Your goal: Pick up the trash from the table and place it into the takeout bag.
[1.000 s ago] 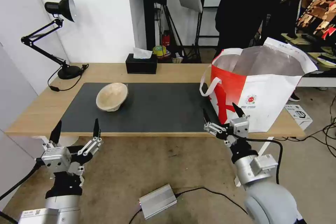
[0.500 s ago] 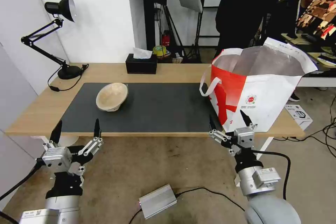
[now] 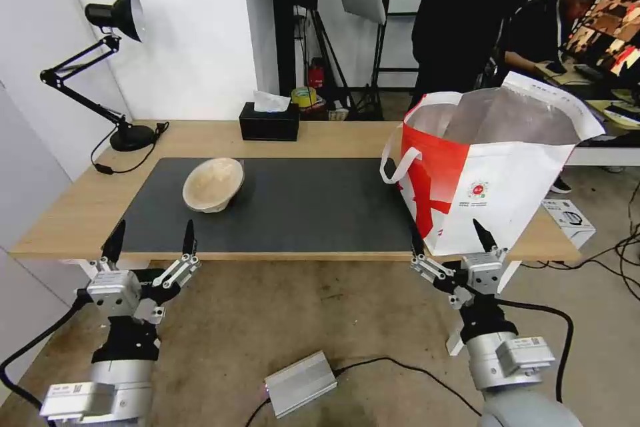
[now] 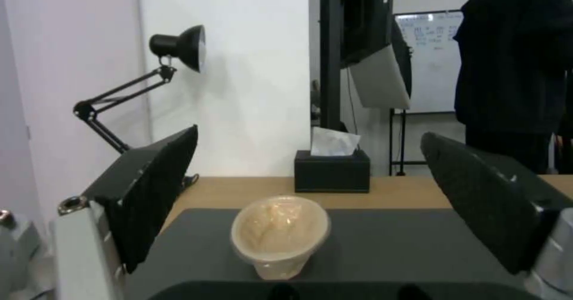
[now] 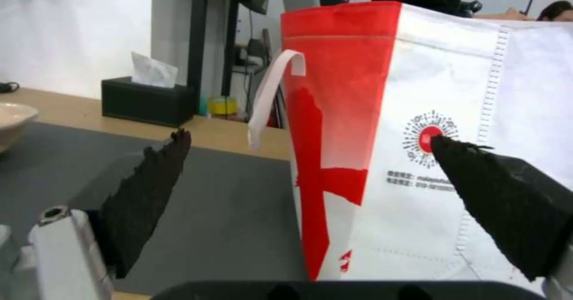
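light wood bench [image 3: 80, 207] runs across the scene on white legs, with a dark grey mat [image 3: 300, 207] covering most of the middle. bag [image 3: 507, 173] sits on the bench's right end, partly on the mat's right edge, standing upright and open at the top so you can see the silver foil lining. it's red on the left face and white on the front with a small round red logo, and a white strap handle loops off the left side. in the right wrist view the bag [image 5: 418, 134] is close up, straight ahead of the fingers.

black desk lamp [image 3: 113, 67] stands at the back left corner of the bench, and a black tissue box [image 3: 269, 121] sits along the back edge near the middle, off the mat.

beige bowl [image 3: 213, 184] is on the left part of the mat, upright on its base with the opening facing up. left wrist view has the bowl [image 4: 280, 233] lined up between the fingers but well ahead of them.

left gripper [image 3: 152, 240] hangs in front of the bench's near edge, below the mat's left end, fingers wide apart and holding nothing. right gripper [image 3: 451, 237] is just off the near edge right below the bag, fingers also spread apart and empty.

silver box [image 3: 300, 383] lies on the floor between the arms.
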You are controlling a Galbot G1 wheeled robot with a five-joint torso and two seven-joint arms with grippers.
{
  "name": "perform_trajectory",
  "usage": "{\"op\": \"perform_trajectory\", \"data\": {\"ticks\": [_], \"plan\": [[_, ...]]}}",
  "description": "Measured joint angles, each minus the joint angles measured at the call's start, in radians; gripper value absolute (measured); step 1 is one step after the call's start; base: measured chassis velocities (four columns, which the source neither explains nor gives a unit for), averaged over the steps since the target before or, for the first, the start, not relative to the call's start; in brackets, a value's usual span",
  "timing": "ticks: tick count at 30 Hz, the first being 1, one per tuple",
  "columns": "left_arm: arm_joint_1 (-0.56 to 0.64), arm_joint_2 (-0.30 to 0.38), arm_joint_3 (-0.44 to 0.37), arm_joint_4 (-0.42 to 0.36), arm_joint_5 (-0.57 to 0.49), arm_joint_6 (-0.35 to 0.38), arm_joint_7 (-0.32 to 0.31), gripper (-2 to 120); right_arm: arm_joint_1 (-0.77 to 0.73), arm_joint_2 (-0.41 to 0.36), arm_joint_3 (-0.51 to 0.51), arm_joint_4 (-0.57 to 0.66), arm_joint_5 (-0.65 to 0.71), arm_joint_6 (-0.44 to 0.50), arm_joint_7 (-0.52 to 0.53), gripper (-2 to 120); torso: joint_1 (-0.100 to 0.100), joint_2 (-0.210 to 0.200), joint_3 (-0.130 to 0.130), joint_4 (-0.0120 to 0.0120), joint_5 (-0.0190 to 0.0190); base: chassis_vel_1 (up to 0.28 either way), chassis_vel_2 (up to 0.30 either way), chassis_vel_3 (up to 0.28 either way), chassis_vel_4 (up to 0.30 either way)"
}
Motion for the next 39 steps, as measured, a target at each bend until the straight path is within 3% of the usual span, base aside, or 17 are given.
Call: {"op": "perform_trajectory", "data": {"ticks": [14, 20, 23, 30, 39], "plan": [[-0.122, 0.165, -0.009, 0.059, -0.242, 0.121, -0.067, 100, 0.012, -0.036, -0.004, -0.018, 0.008, 0.0, -0.001, 100, 0.0, 0.0, 0.0, -0.0002, 0.0, 0.0, 0.0, 0.0, 0.0], [-0.137, 0.193, -0.014, 0.071, -0.293, 0.154, -0.099, 100, 0.041, -0.058, -0.041, -0.042, 0.021, -0.003, -0.002, 100, 0.0, 0.0, 0.0, 0.0007, 0.0001, 0.0, 0.0, 0.0, 0.0], [-0.169, 0.22, 0.002, 0.079, -0.341, 0.189, -0.116, 100, 0.04, -0.061, -0.043, -0.042, 0.032, -0.004, 0.0, 100, 0.0, 0.0, 0.0, -0.0002, -0.0001, 0.0, 0.0, 0.0, 0.0], [-0.24, 0.266, 0.017, 0.12, -0.43, 0.251, -0.144, 100, 0.051, -0.066, -0.027, -0.043, 0.038, -0.005, 0.0, 100, 0.0, 0.0, 0.0, 0.0, -0.0001, 0.0, 0.0, 0.0, 0.0], [-0.394, 0.38, 0.03, 0.206, -0.617, 0.314, -0.193, 100, 0.058, -0.068, -0.024, -0.055, 0.037, -0.006, 0.0, 100, 0.0, 0.0, 0.0, 0.0, 0.0, 0.0, 0.0, 0.0, 0.0]]}}
